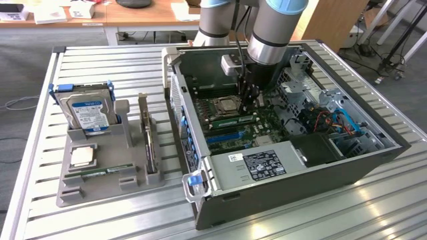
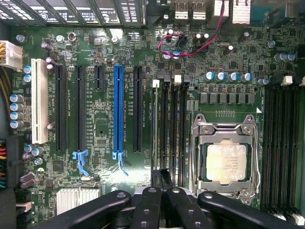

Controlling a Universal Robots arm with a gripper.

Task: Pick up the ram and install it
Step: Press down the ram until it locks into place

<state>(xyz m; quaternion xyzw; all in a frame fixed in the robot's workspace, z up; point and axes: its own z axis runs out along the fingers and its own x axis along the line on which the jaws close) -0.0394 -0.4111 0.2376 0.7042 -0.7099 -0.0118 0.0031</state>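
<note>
The ram [image 1: 233, 121] is a green stick with black chips, standing on edge in a slot beside the processor socket [image 1: 225, 106] inside the open computer case [image 1: 300, 165]. In the wrist view the ram [image 2: 155, 124] shows edge-on as a thin pale line between the dark slots, left of the socket [image 2: 226, 160]. My gripper [image 1: 252, 102] reaches down into the case at the far end of that stick. My gripper [image 2: 159, 186] is shut, its black fingers [image 2: 147, 205] pressed together just above the slot's end. I see nothing held between them.
A grey holder tray [image 1: 80, 192] sits at the exterior view's left, with a hard drive [image 1: 90, 112], a silver processor chip [image 1: 81, 156], an upright card [image 1: 148, 135] and another green stick [image 1: 100, 173] standing on edge. The power supply [image 1: 263, 162] fills the case's near side. Cables [image 1: 333, 120] lie at the right.
</note>
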